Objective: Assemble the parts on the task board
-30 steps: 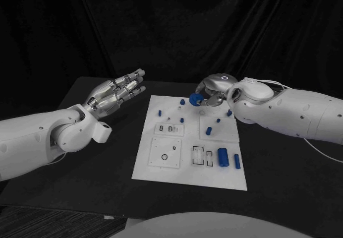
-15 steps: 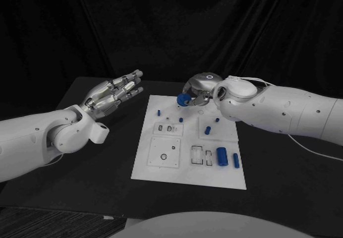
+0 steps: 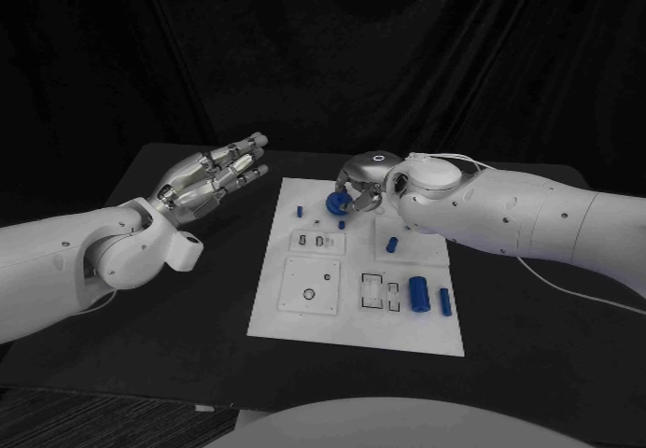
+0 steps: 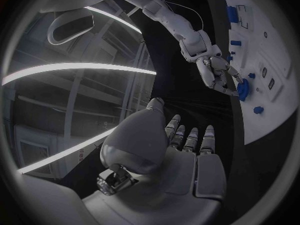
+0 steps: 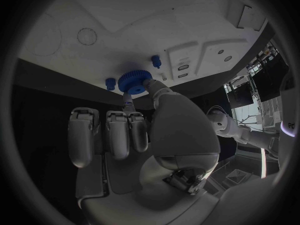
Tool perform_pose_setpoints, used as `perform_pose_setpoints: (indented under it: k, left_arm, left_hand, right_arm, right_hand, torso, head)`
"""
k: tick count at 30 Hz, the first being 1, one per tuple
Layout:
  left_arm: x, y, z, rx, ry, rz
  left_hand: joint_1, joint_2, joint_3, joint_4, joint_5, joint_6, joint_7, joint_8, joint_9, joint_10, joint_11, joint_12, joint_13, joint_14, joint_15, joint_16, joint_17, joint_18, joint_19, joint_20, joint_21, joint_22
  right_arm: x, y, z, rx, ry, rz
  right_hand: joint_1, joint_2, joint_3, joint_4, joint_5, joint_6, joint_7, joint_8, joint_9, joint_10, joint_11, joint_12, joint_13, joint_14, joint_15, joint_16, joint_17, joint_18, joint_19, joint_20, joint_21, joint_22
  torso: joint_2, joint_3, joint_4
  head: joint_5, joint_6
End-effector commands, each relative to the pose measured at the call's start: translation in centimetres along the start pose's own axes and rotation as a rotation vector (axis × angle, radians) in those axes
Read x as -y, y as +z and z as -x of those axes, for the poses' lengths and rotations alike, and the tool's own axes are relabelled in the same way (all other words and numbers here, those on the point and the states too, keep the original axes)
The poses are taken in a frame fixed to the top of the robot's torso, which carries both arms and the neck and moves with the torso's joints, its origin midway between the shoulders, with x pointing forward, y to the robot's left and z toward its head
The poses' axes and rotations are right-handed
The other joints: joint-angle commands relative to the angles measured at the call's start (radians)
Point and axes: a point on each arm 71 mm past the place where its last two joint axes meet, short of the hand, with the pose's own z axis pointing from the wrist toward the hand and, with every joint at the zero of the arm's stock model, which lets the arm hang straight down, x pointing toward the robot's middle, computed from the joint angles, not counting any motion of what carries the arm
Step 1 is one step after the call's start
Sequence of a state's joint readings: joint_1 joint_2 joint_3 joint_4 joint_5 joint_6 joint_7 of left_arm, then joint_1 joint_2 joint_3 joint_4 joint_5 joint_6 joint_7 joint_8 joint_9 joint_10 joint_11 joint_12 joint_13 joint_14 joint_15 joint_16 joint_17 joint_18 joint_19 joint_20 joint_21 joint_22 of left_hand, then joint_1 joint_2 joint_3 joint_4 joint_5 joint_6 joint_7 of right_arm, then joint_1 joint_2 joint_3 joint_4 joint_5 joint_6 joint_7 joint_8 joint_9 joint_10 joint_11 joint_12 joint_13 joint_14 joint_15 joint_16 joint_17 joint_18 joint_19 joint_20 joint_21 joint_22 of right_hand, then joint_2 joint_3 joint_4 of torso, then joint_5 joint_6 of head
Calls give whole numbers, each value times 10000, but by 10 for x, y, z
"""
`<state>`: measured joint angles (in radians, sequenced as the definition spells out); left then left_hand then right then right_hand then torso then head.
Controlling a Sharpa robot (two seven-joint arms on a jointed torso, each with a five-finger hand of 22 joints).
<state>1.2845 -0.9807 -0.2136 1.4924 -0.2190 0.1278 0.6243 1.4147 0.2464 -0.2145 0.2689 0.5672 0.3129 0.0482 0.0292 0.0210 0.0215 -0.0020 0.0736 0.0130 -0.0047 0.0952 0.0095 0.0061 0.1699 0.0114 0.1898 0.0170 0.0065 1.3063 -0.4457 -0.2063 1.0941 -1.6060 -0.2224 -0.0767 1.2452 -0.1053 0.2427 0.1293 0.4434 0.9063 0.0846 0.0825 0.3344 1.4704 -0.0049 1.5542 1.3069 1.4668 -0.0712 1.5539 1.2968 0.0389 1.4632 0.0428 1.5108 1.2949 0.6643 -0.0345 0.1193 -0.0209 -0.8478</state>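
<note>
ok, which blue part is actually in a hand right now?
The blue gear, pinched by the right hand over the task board's far end; the other blue pieces lie untouched.

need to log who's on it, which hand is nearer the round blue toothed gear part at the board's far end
Right. The right hand holds the round blue toothed gear part over the far end of the white task board; the left hand hangs open beside the board, apart from it.

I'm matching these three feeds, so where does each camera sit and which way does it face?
Head view: on the head, looking down at the task board; both arms show.
Left wrist view: behind the left hand, facing the board edge.
Right wrist view: behind the right hand, facing the board.
All three show the right hand holding the blue gear.
</note>
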Motion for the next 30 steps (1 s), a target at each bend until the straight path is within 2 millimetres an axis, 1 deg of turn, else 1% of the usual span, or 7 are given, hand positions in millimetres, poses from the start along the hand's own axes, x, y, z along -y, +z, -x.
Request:
perform_pose_setpoints:
  k: [1, 4, 14, 20, 25, 27, 30]
  left_arm:
    - [0, 1, -2, -112, -71, -73]
    - [0, 2, -3, -144, -86, -74]
    - [-1, 4, -4, -167, -91, -48]
    - [-1, 5, -5, -215, -114, -38]
    - [-2, 5, -5, -237, -124, -12]
    - [-2, 5, -5, -244, -128, 0]
    - [-2, 5, -5, -265, -143, 38]
  left_hand:
    - [104, 12, 235, -4, 195, 50, 13, 174, 177, -22, 144, 194, 54, 51, 101, -92, -58, -77, -25, 55, -79, 17]
    - [115, 11, 244, -12, 207, 62, 21, 177, 178, -19, 153, 199, 55, 54, 106, -90, -57, -79, -24, 57, -78, 18]
    - [170, 6, 290, -51, 288, 82, 46, 183, 179, -10, 181, 219, 58, 63, 121, -83, -52, -89, -23, 66, -77, 18]
    - [199, 4, 316, -75, 329, 99, 59, 187, 181, -5, 197, 229, 60, 65, 127, -82, -51, -93, -21, 69, -76, 19]
    - [223, 5, 336, -95, 356, 109, 68, 190, 182, -2, 207, 234, 61, 68, 130, -80, -49, -95, -20, 71, -75, 19]
    - [223, 5, 336, -95, 356, 109, 68, 190, 182, -2, 207, 234, 61, 68, 130, -80, -49, -95, -20, 71, -75, 19]
    - [237, 4, 350, -107, 380, 113, 73, 191, 182, 0, 213, 241, 62, 69, 133, -79, -48, -97, -20, 71, -75, 19]
  right_arm:
    - [1, 1, -6, -387, -40, 2]
    - [1, 2, -7, -407, -41, -11]
    - [0, 6, -9, -333, -46, 83]
    - [-2, 7, -8, -182, -40, 222]
    - [-3, 8, -8, -154, -45, 245]
    - [-3, 9, -8, -154, -48, 236]
    - [-3, 9, -8, -147, -53, 214]
  right_hand:
    - [371, 219, 412, -139, -26, 538, -12, 600, 840, 1004, 56, 166, 2639, 1040, 79, 169, 2740, -177, 576, 34, -22, 2348]
    - [371, 219, 412, -139, -26, 538, -12, 600, 840, 1004, 56, 166, 2639, 1040, 79, 169, 2740, -177, 576, 34, -22, 2348]
    - [384, 264, 475, -194, -39, 425, 27, 536, 812, 1004, 71, 166, 2639, 1040, 106, 169, 2740, -170, 561, 67, -45, 2337]
    - [354, 305, 526, -220, -91, 238, 32, 430, 760, 1004, 55, 166, 2639, 1040, 100, 169, 2740, -164, 550, 79, -63, 2331]
    - [219, 323, 573, -220, -401, -118, 76, 200, 585, 1004, 80, 166, 2639, 1040, 123, 169, 2740, -161, 544, 100, -80, 2331]
    - [133, 325, 587, -208, -676, -356, 69, 46, 442, 1004, 74, 166, 2639, 1040, 118, 169, 2740, -159, 541, 104, -89, 2332]
    - [73, 334, 603, -207, -860, -583, 15, -86, 298, 1004, 39, 166, 2639, 1040, 102, 169, 2740, -156, 537, 95, -101, 2332]
  torso:
    - [-3, 9, -6]
    - [-3, 10, 2]
    - [-2, 8, -39]
    - [-3, 14, -29]
    - [-5, 16, -30]
    - [-6, 16, -31]
    - [-9, 16, -28]
  head:
    - [-14, -27]
    - [-20, -54]
    - [11, -110]
    - [-3, -118]
    - [-21, -139]
    - [-18, -148]
    - [-11, -164]
